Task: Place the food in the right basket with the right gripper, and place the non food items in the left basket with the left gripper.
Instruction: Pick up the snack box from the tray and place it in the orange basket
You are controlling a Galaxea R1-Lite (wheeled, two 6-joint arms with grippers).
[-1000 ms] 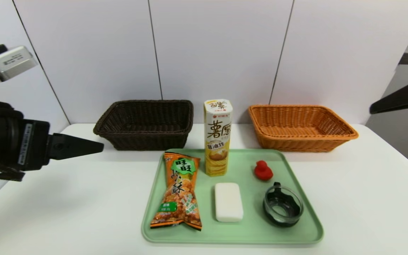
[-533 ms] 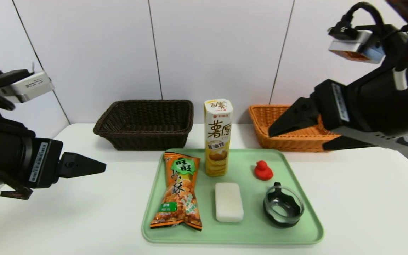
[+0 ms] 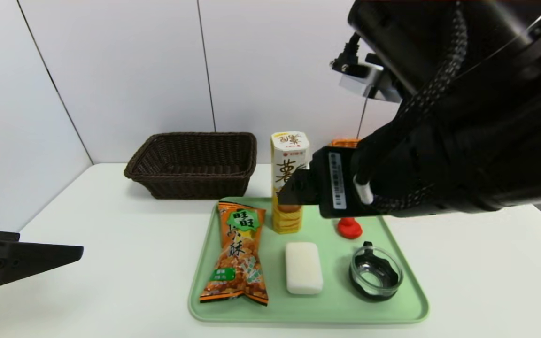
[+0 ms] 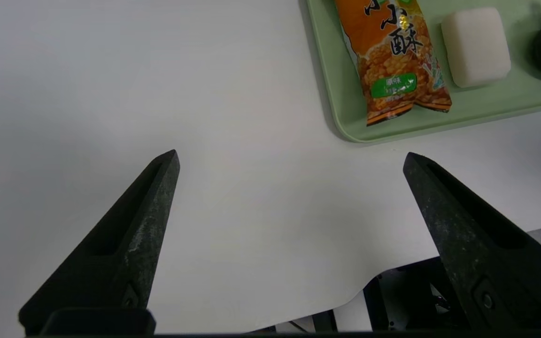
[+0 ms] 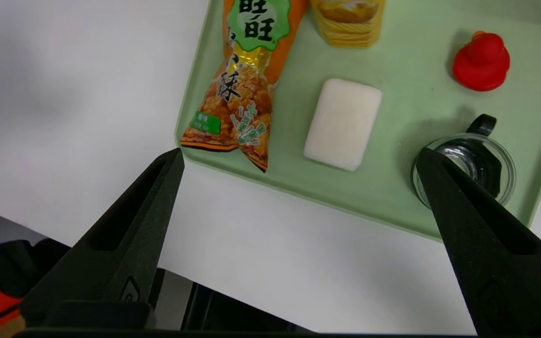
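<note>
The right jaws [image 5: 300, 155], spread wide and holding nothing, hang above the tray [image 3: 308, 317]; if they come down crooked on the snack bag [image 3: 237, 253], its slick wrapper could slip or the tall box [image 3: 288, 220] beside it could be knocked over. The bag lies on the tray, beyond the right jaws' tips, not between them. The left jaws [image 4: 291, 151], also open and empty, hang over the tabletop [image 3: 134, 263] beside the tray.

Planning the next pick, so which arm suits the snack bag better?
Right, probably: its open tool hovers over the tray near the snack bag, which is food; the left tool is off the tray's left side.
</note>
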